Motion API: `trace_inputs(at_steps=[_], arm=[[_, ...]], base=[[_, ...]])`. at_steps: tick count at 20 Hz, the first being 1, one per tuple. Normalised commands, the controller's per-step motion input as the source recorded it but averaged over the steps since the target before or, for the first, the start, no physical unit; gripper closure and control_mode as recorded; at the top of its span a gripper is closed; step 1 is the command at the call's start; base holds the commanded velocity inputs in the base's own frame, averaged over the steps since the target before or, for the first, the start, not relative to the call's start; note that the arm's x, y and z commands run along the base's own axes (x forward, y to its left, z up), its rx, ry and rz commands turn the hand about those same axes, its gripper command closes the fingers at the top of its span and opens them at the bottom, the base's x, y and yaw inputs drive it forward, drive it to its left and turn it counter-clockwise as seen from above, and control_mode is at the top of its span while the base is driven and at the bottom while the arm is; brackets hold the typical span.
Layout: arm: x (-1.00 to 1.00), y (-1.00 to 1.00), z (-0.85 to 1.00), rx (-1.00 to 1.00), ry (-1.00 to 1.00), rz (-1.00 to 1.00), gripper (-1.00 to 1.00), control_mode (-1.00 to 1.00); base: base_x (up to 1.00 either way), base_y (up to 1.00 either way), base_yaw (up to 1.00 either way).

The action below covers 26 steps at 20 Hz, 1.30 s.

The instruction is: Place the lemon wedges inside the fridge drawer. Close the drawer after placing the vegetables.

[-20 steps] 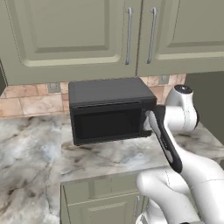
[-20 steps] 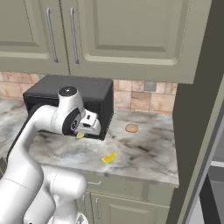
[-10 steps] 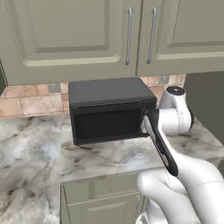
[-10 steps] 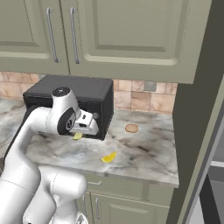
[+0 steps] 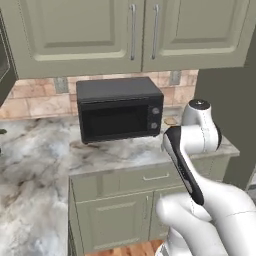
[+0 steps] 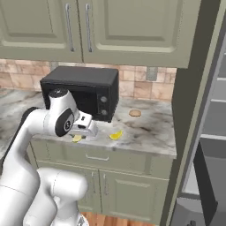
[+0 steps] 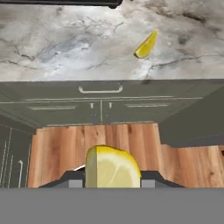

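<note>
The base has backed away, the end effector (image 6: 83, 131) carrying a lemon wedge (image 7: 112, 168).

Olive-green cabinets (image 5: 75, 35), marble counter (image 5: 30, 165), brick backsplash (image 6: 141, 86), wooden floor (image 7: 109, 148).

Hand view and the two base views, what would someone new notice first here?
In the hand view, a bright yellow lemon wedge sits pinched between the gripper jaws, above the wooden floor past the counter edge. A second small yellow wedge lies on the marbled grey countertop, right of the boxy black microwave. At the far right of the right base view stands the open grey fridge.
</note>
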Motion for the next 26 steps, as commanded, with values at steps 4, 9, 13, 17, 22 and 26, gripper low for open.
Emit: trace_inputs(at_steps=[4, 9, 13, 17, 22, 26], arm=[[0.0, 0.0, 0.0, 0.0, 0.0, 0.0, 1.0, 1.0], [0.0, 0.0, 0.0, 0.0, 0.0, 0.0, 1.0, 1.0], [0.0, 0.0, 0.0, 0.0, 0.0, 0.0, 1.0, 1.0], [0.0, 0.0, 0.0, 0.0, 0.0, 0.0, 1.0, 1.0], [0.0, 0.0, 0.0, 0.0, 0.0, 0.0, 1.0, 1.0], [0.0, 0.0, 0.0, 0.0, 0.0, 0.0, 1.0, 1.0]], base=[[-1.0, -0.17, -0.06], [-0.71, -0.58, -0.08], [0.1, -0.64, -0.4], [0.31, -0.34, -0.61], [0.47, -0.16, -0.56], [0.88, 0.25, -0.29]])
